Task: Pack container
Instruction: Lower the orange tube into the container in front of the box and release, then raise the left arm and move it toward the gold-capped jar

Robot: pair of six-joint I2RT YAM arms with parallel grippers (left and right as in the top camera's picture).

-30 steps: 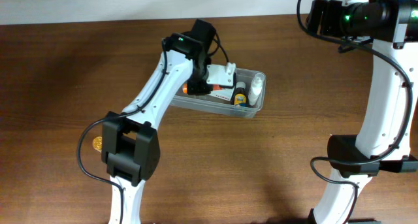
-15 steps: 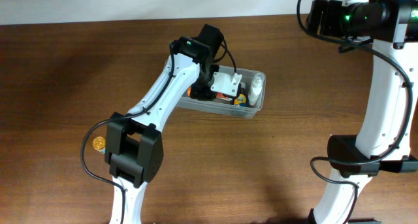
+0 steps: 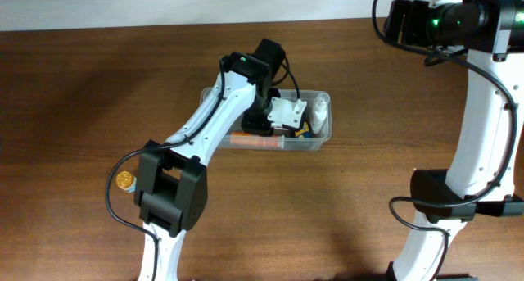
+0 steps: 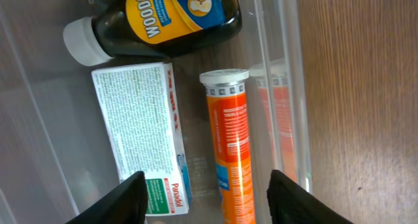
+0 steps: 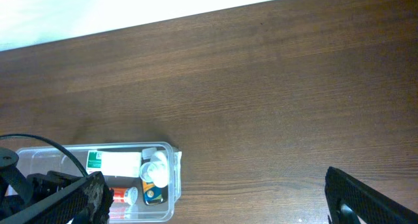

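The clear container (image 3: pixel 315 144) lies at mid table and holds a dark syrup bottle (image 4: pixel 176 18) with a yellow label, a white-and-green box (image 4: pixel 140 136) and an orange tube (image 4: pixel 230 145). My left gripper (image 4: pixel 212 201) is open and empty, low inside the container (image 4: pixel 282 67) over the box and tube; in the overhead view it (image 3: pixel 282 117) hides part of the contents. My right gripper (image 5: pixel 215 204) is open and empty, held high at the far right (image 3: pixel 401 23), well away from the container (image 5: pixel 171 185).
A small gold round object (image 3: pixel 124 180) lies on the wooden table left of the left arm's base. A white cap or small white bottle (image 3: pixel 319 111) sits at the container's right end. The table's far edge meets a white wall (image 5: pixel 130 8).
My left gripper has moved right and down into the container. The container has turned from tilted to square with the table edge. The right arm has not moved.
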